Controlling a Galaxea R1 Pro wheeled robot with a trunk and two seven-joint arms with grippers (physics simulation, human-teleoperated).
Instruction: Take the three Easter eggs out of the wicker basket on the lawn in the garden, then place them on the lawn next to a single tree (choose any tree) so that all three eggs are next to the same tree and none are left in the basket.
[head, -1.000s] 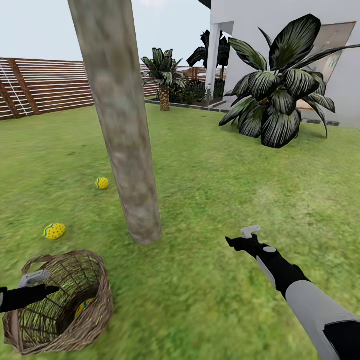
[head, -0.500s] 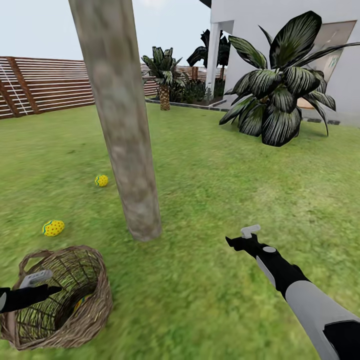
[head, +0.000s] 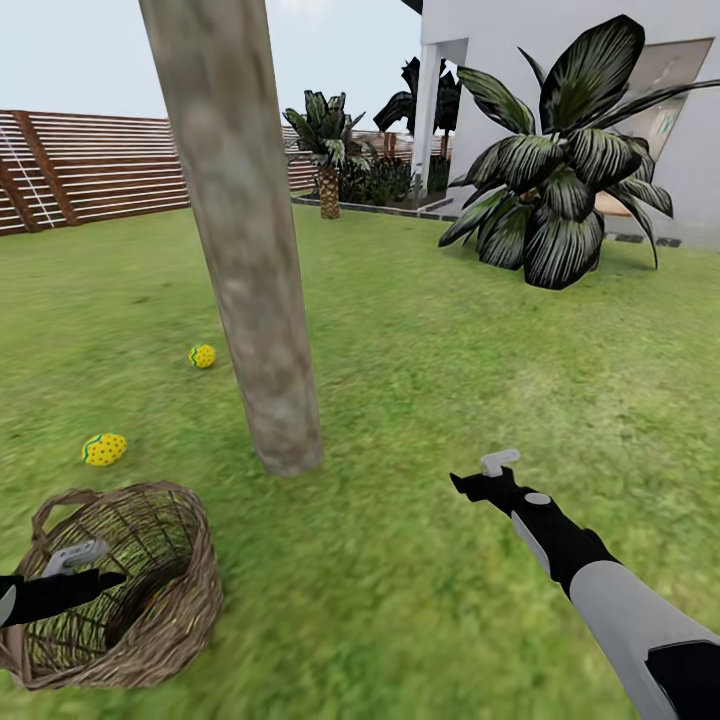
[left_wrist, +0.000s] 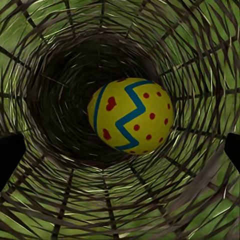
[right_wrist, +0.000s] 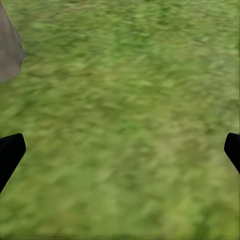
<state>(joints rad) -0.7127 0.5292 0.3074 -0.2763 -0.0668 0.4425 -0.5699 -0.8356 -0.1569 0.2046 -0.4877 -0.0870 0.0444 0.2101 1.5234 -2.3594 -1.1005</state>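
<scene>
The wicker basket (head: 190, 600) stands on the lawn (head: 420, 360) at the near left. My left gripper (head: 95, 562) hangs open over its mouth. In the left wrist view one Easter egg (left_wrist: 131, 115), yellow with red dots and a blue zigzag, lies at the basket's bottom (left_wrist: 60, 100), between and beyond the open fingers (left_wrist: 10, 155). Two more Easter eggs (head: 104, 449) (head: 202, 355) lie on the grass left of the tree (head: 265, 300). My right gripper (head: 478, 472) is open and empty above bare grass, right of the trunk (right_wrist: 7, 50).
A large broad-leaved plant (head: 560, 190) stands at the back right before the white house (head: 690, 120). A brown slatted fence (head: 90, 170) runs along the back left, with a small palm (head: 328, 150) beyond the trunk. Open grass lies to the right.
The whole view has shifted a little, so basket, eggs and trunk sit slightly higher in the picture. Both arms hold the same pose, the left gripper still over the basket.
</scene>
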